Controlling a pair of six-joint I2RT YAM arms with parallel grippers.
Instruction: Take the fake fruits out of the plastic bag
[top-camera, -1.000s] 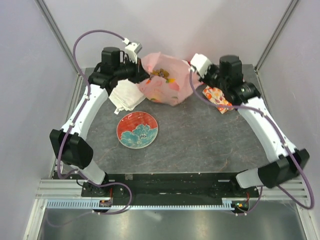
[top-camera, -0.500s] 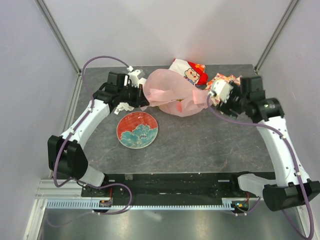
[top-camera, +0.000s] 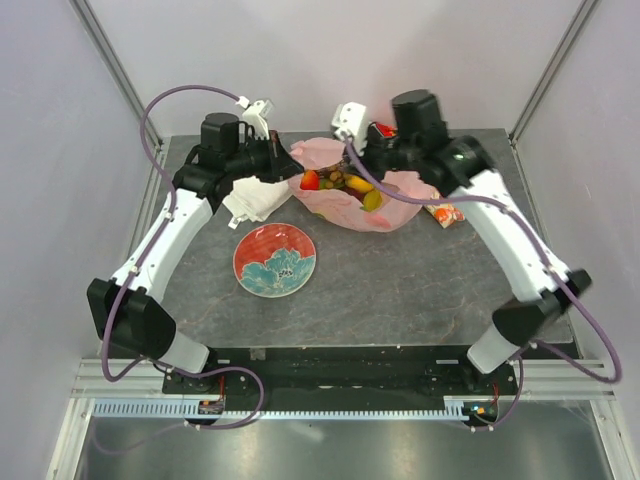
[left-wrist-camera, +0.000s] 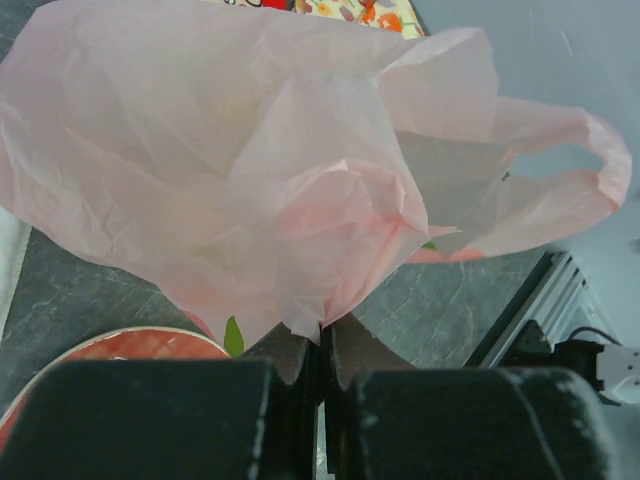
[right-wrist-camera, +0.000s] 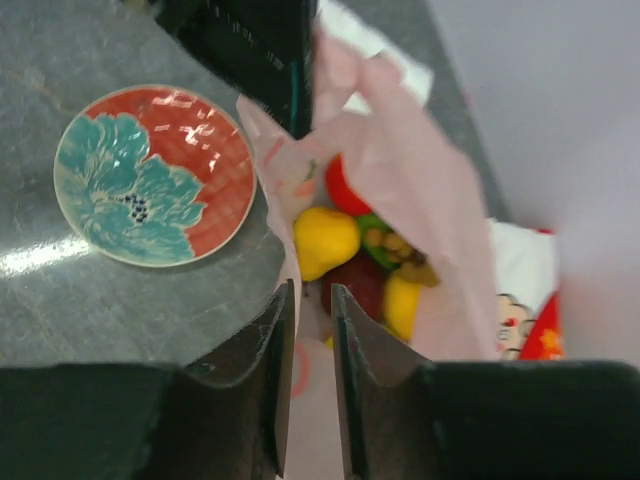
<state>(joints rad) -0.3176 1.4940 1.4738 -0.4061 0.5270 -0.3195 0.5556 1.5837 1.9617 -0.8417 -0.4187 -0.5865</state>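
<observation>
No fruit is out yet: the fake fruits lie heaped inside the plastic bag, just behind the red plate. The left gripper pinches the bag's rim; the right gripper, jaws narrow, is over its mouth.

You'll see a red plate with a teal flower lying flat on the grey table. In the right wrist view it sits ahead and to the left of the right gripper. A sliver of its rim shows just left of the left gripper. A crumpled white cloth lies just beside the left gripper, on the plate's side. A cartoon-print cloth lies to the right of the right gripper, and an orange-patterned cloth sits nearby.
</observation>
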